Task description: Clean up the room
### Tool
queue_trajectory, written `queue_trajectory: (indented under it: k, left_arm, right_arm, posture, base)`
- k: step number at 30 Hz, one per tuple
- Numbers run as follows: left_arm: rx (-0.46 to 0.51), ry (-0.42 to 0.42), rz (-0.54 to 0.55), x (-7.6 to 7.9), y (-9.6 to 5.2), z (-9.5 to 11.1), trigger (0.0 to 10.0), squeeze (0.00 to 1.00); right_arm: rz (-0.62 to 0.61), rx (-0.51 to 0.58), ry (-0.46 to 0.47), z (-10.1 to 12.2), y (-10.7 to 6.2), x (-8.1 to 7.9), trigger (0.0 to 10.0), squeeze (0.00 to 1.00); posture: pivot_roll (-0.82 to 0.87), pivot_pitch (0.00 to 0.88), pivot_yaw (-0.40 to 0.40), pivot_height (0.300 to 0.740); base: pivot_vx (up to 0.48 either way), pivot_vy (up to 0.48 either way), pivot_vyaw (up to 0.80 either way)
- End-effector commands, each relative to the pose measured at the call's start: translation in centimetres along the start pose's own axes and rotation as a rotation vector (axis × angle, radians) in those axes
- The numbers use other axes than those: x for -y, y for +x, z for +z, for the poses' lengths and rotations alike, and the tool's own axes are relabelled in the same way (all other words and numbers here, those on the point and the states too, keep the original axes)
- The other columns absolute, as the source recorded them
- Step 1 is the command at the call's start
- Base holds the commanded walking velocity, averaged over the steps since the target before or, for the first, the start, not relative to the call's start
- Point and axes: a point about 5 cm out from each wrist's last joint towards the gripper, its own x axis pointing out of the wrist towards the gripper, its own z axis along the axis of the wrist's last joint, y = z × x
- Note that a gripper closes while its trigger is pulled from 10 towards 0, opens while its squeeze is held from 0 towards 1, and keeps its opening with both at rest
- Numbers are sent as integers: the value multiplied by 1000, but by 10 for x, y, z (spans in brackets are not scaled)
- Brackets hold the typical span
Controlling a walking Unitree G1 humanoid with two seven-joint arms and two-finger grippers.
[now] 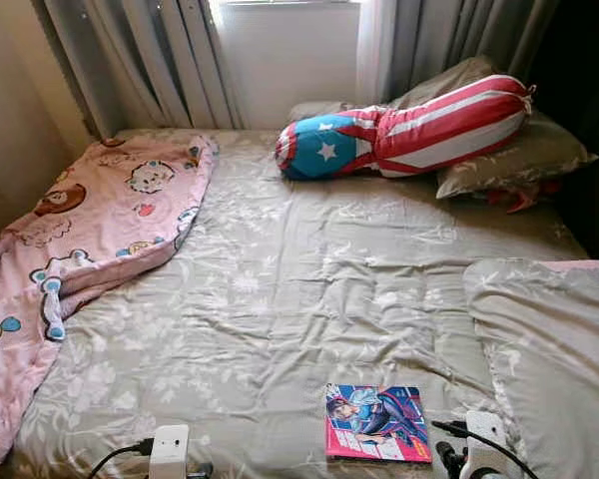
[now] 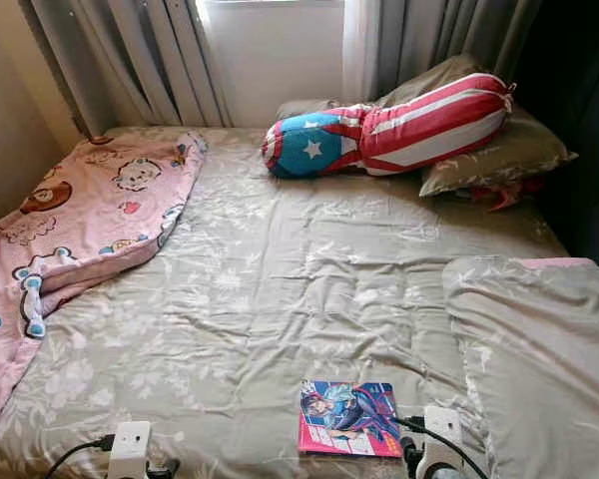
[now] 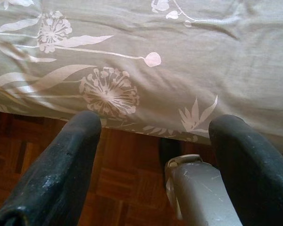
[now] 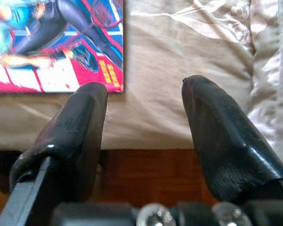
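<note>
A comic book (image 1: 377,423) with a red and blue cover lies flat near the front edge of the bed. My right gripper (image 4: 145,89) is open, low at the bed's edge, just off the book's (image 4: 56,42) near right corner, and holds nothing. My left gripper (image 3: 156,123) is also open and empty, at the front edge of the floral bedsheet (image 3: 188,61), above the wooden floor (image 3: 127,169). A pink cartoon blanket (image 1: 90,230) lies crumpled over the bed's left side and hangs off it.
A star-and-stripe bolster (image 1: 409,130) rests on grey pillows (image 1: 519,155) at the head of the bed by the curtains. A folded grey duvet (image 1: 554,349) covers the right front corner. Both arms' white wrist blocks (image 1: 168,451) show at the near edge.
</note>
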Motion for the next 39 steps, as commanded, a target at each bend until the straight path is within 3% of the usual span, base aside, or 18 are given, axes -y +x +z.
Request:
queue_trajectory:
  k: [1, 7, 12, 22, 31, 39]
  left_arm:
    - [-18, -3, 10, -3, -1, -5, 10000, 0]
    - [-21, 8, 8, -4, -1, -5, 10000, 0]
    - [-22, 1, 13, -4, -1, -5, 10000, 0]
    - [-39, -6, 23, -10, -2, -10, 10000, 0]
    - [-35, -5, 28, -14, -2, -8, 10000, 0]
    - [-31, -1, 25, -14, -2, -6, 10000, 0]
  right_arm:
    - [16, -16, -66, 0, 1, -3, 10000, 0]
    - [12, -1, -15, 7, 2, -5, 10000, 0]
    - [6, -17, -13, -9, -1, -3, 10000, 0]
    - [8, -30, 0, -11, -1, -8, 10000, 0]
    - [5, -25, 9, -12, -1, -9, 10000, 0]
    - [-8, -30, 36, -13, -1, -10, 10000, 0]
  posture:
    - [-88, 0, 9, 740]
    - [-88, 0, 14, 740]
    - [-81, 0, 9, 740]
    - [-68, 0, 13, 740]
    - [-62, 0, 21, 740]
    - [-59, 0, 23, 740]
  base:
    - [0, 0, 0]
    - [0, 0, 0]
    - [0, 0, 0]
    - [0, 0, 0]
    - [0, 338, 444]
    - [0, 355, 0]
